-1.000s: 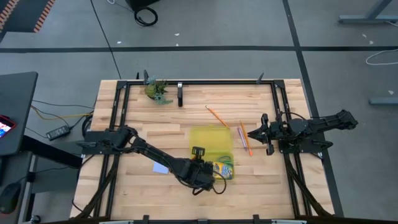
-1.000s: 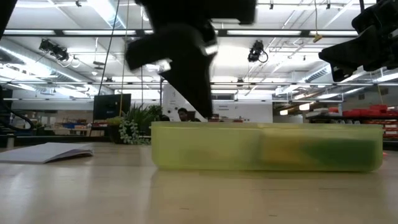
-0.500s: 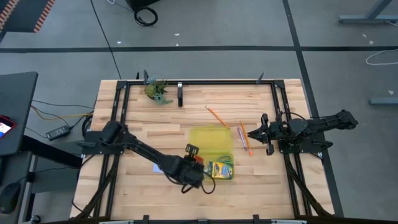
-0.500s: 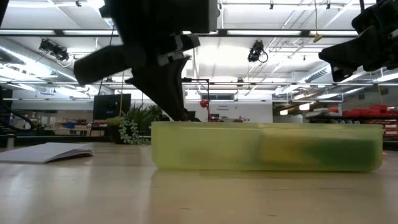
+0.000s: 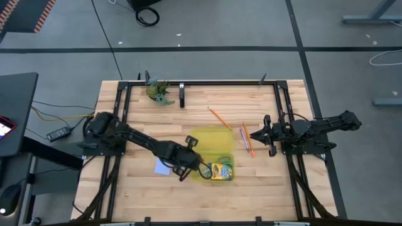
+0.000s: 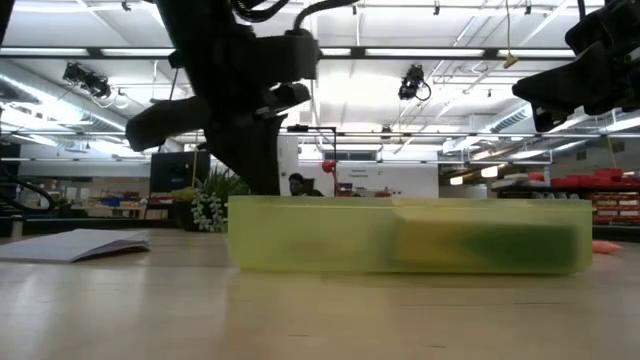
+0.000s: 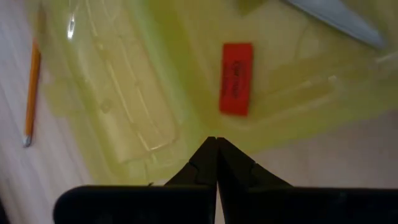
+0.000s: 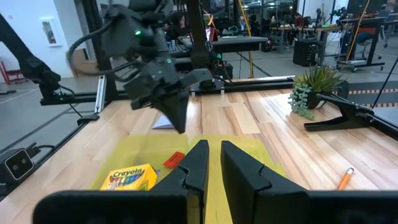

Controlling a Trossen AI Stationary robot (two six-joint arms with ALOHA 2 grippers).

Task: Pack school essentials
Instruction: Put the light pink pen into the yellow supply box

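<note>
The left end effector (image 5: 187, 164) is shut and empty at the edge of the yellow case (image 5: 213, 145), which holds the crayon box (image 5: 221, 171) and red eraser (image 7: 236, 78). The right end effector (image 5: 254, 134), fingers narrowly parted and empty, waits beside the orange pencil (image 5: 247, 139) on the tabletop (image 5: 144, 135).

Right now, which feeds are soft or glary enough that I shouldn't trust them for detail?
Low view: the yellow case fills the near field and is soft, ceiling lights glaring behind. Left wrist view: the red eraser lies in the open case, its print blurred. Right wrist view: the crayon box is readable, while the left gripper is slightly smeared. High view: evenly lit, but small items are tiny.
</note>
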